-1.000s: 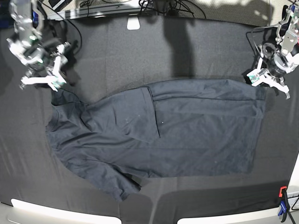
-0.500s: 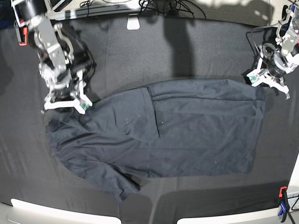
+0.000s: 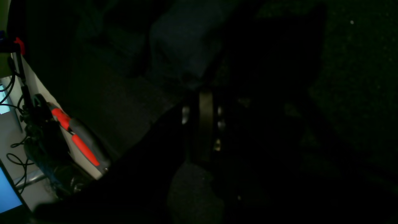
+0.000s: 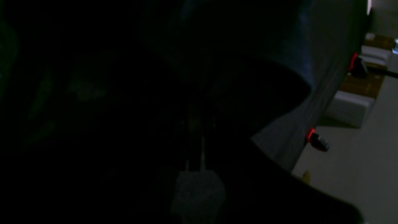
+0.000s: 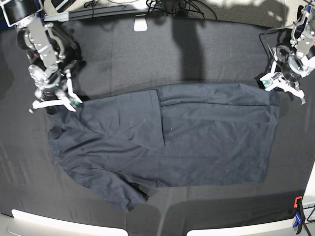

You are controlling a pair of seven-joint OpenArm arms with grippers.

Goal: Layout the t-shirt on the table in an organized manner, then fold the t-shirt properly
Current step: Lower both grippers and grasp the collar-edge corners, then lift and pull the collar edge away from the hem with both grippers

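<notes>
Right gripper (image 5: 53, 104) has closed, seemingly pinching the t-shirt (image 5: 197, 137); left gripper (image 5: 283, 87) stays shut.

The t-shirt (image 5: 167, 140) lies across the middle of the table (image 5: 206, 54), spread left to right. One sleeve hangs toward the near-left. The right gripper (image 5: 53, 102) sits at the shirt's far-left corner; the left gripper (image 5: 283, 84) is at its far-right corner. A clamp (image 5: 297, 216) grips the table's near-right edge. Cables (image 5: 172, 6) trail along the far side, behind the table.
</notes>
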